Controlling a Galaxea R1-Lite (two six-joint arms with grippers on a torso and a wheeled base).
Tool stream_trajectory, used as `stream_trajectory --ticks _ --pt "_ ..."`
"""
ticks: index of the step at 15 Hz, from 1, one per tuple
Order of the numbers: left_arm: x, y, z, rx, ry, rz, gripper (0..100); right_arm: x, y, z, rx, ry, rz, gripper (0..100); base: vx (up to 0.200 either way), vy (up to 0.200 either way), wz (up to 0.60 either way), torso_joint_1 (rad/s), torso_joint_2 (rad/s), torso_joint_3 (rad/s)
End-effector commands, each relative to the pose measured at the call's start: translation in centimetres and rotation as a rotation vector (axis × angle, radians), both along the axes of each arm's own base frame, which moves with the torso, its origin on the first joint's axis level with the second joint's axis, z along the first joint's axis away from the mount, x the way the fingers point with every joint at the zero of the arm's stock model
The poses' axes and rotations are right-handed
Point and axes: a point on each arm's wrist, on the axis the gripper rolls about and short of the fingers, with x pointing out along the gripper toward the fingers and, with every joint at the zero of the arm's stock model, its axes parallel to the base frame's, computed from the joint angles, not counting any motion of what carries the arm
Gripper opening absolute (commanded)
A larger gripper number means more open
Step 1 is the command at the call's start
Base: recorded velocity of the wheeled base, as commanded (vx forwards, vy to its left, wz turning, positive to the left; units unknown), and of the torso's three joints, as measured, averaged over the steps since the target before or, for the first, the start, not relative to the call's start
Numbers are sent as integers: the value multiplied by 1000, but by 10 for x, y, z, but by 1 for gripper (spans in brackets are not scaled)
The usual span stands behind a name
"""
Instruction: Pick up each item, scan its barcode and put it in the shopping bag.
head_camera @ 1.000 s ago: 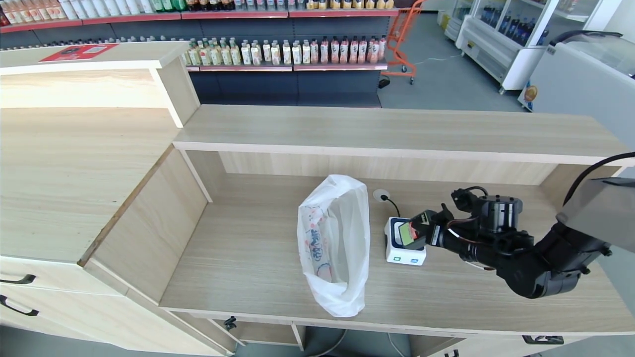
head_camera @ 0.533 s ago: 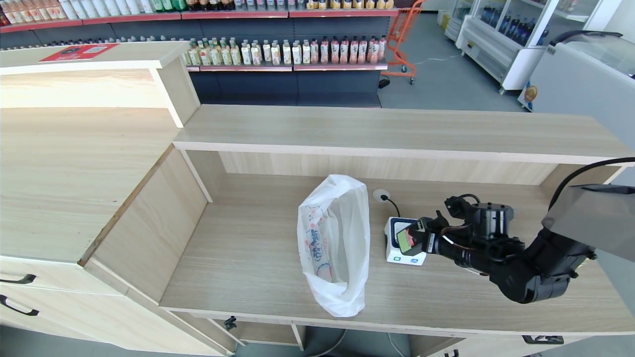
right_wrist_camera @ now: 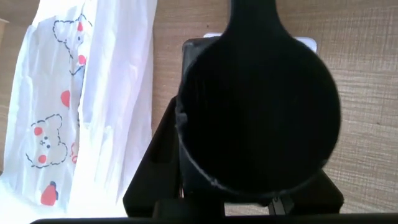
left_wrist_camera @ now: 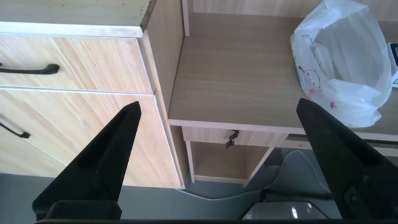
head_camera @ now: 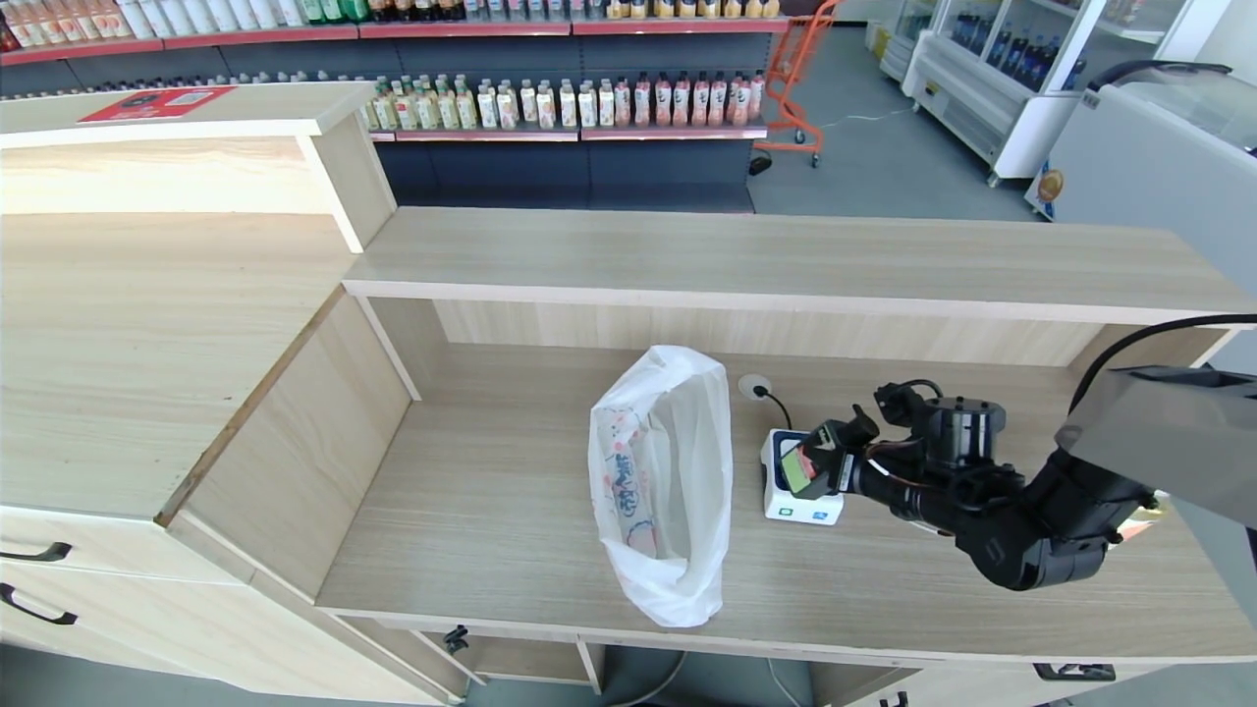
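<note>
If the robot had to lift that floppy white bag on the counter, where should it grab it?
Probably the top rim of the shopping bag: thin, limp film standing with its mouth open upward, so one wall can be pinched from above. Approach from the robot's left, since the scanner and the right gripper, shut on a small item, crowd its other side.

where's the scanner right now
In the head view, the scanner sits on the counter just right of the shopping bag, with the item in the right gripper held over it.
</note>
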Motion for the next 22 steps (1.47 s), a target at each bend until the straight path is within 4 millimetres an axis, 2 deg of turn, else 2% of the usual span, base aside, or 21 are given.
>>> stream_trajectory --ticks 1,2,5,6,8,9,12,15,17,22 --pt "0 0 0 0 0 0 100 2 1 -3 1 5 1 0 0 0 0 0 0 0" --pt "0 0 0 0 0 0 100 1 0 2 12 -1 -1 0 0 0 0 0 0 0" --pt "0 0 0 0 0 0 100 -9 1 39 97 -46 -16 0 0 0 0 0 0 0" --pt "0 0 0 0 1 0 100 -23 -1 64 106 -85 -12 0 0 0 0 0 0 0" --pt "0 0 0 0 0 0 100 -47 -5 93 115 -136 -8 0 0 0 0 0 0 0" --pt "0 0 0 0 0 0 100 -60 -7 100 116 -142 -4 0 0 0 0 0 0 0" --pt "0 0 0 0 0 0 100 -91 -15 108 118 -136 1 0 0 0 0 0 0 0" --pt "0 0 0 3 0 0 100 -105 -23 109 120 -128 -9 0 0 0 0 0 0 0" --pt "0 0 0 6 0 0 100 -106 -28 110 122 -131 -16 0 0 0 0 0 0 0" --pt "0 0 0 1 0 0 100 -104 -24 108 129 -118 18 0 0 200 0 2 7 0"
